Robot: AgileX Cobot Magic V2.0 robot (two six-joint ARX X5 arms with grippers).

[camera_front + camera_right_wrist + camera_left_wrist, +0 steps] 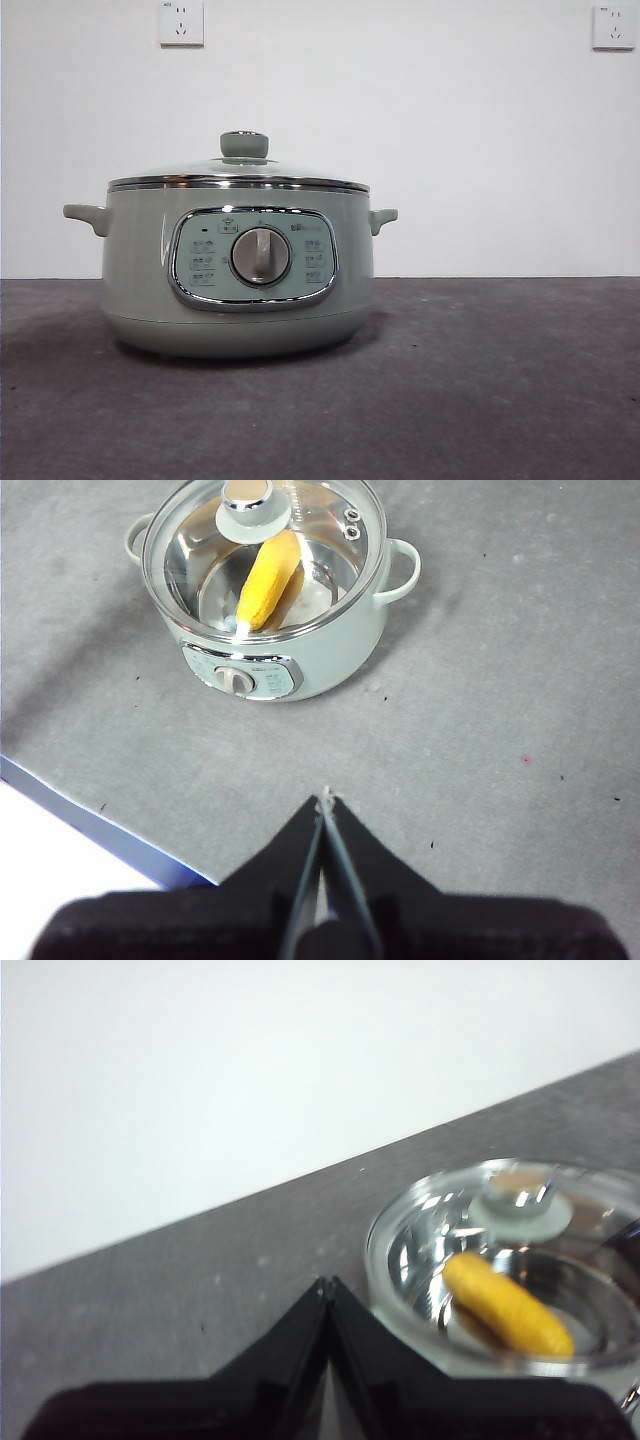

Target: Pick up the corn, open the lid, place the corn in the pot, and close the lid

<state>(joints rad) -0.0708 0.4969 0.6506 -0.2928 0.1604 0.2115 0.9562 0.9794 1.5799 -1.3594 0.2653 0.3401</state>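
Note:
The sage-green pot stands on the grey table with its dial facing the front view. The glass lid sits closed on it, knob on top. The yellow corn lies inside the pot under the lid, seen through the glass in the right wrist view and in the left wrist view. My left gripper is shut and empty, held high. My right gripper is shut and empty, held high and back from the pot. Neither gripper shows in the front view.
A white wall with two sockets stands behind the table. The grey mat ends at a blue edge near my right gripper.

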